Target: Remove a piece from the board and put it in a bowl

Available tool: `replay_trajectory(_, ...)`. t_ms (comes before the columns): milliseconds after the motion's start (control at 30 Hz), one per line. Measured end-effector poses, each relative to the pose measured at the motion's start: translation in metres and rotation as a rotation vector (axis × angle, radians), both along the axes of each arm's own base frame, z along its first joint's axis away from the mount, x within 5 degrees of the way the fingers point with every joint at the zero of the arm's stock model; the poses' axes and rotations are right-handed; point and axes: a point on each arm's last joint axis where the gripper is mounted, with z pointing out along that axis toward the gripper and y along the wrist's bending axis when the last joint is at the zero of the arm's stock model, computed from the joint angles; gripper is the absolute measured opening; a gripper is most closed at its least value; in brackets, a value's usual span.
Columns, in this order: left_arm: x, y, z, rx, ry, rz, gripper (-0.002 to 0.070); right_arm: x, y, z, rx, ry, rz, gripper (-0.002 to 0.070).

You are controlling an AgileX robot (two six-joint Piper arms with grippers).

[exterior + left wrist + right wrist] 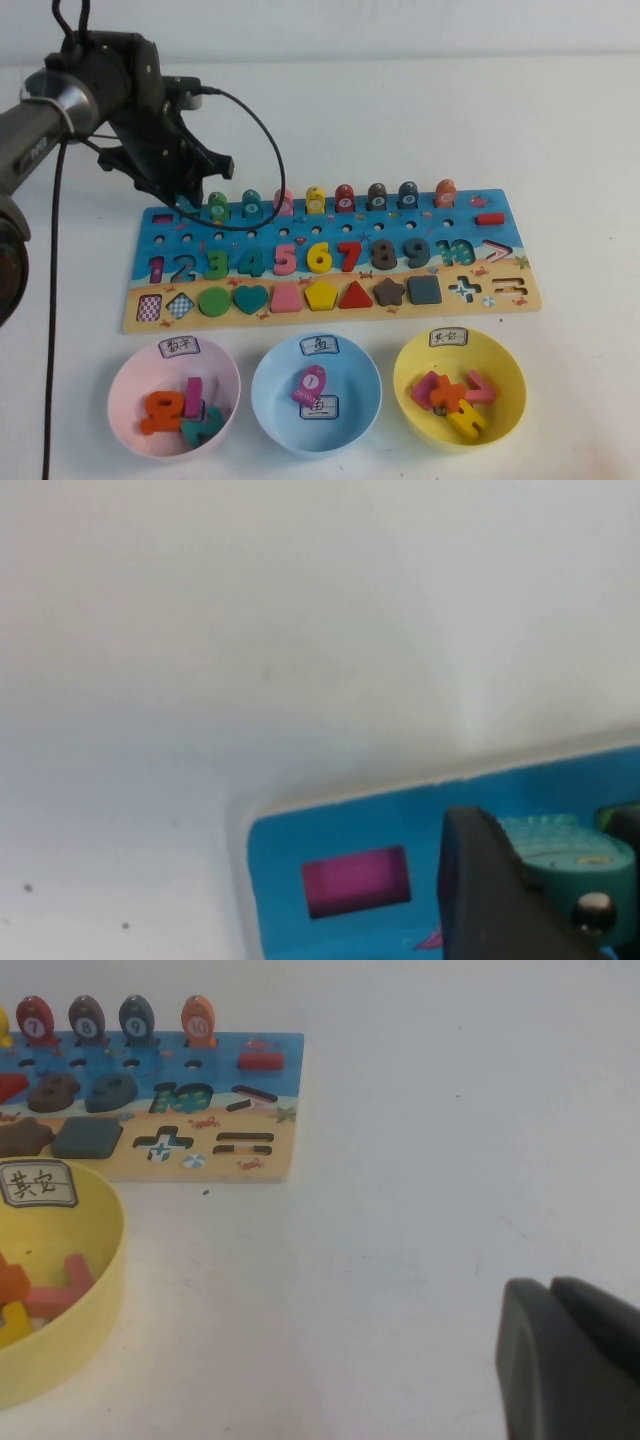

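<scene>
The left gripper [203,192] is down at the far left end of the long wooden puzzle board [330,305], its matte black fingers [490,900] pinching the small teal-green fish piece [560,855] that stands in the board's far row. The left wrist view shows what the high view hides behind the arm: the fish's ridged, scale-cut body and small shiny stud between the fingers, with a flat magenta rectangle [357,878] just beside the fingers at the board's rounded blue corner. The round light blue plastic bowl [316,392], smooth-walled with white character labels, sits on the white tabletop [560,120] well apart from the fingers, between a pink bowl [173,395] and a yellow bowl [459,386], holding a pink fish piece [310,384]. The right gripper [570,1360] hovers above bare tabletop, off past the board's other end; its dark fingers lie pressed together in the right wrist view.
</scene>
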Motion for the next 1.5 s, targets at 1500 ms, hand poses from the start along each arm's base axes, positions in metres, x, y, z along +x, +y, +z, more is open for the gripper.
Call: replay_trajectory(1500, -0.229, -0.052, 0.110, 0.018, 0.064, -0.370, 0.0197, 0.000, 0.000, 0.000, 0.000, 0.000, 0.000, -0.0018)
